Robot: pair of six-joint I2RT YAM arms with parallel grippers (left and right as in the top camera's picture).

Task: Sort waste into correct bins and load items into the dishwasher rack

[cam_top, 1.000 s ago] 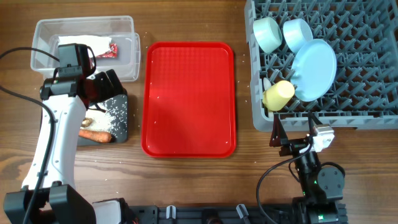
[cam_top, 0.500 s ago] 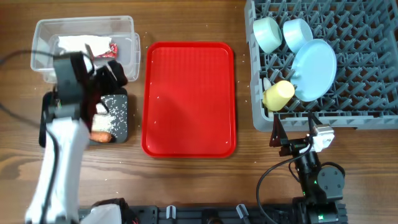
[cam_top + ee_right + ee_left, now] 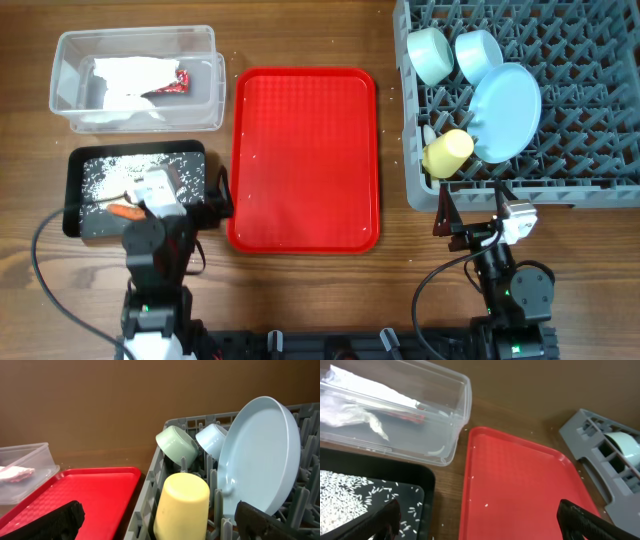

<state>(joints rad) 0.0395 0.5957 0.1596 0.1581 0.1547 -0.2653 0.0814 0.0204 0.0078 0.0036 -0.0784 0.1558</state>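
The clear tub holds the white napkin and red wrapper. The black tray holds rice and the carrot piece; the brown lump is hidden. The grey rack holds the mint bowl, blue bowl, blue plate and yellow cup. The spoon is hard to tell. My left gripper is open and empty over the black tray's front edge. My right gripper is open and empty in front of the rack, facing the cup.
The red tray lies between the bins and the rack, with a few stray rice grains on it. Both arms sit folded at the table's front edge.
My left arm has pulled back from over the tub and black tray to the table's front edge, uncovering the black tray. The right arm has not moved.
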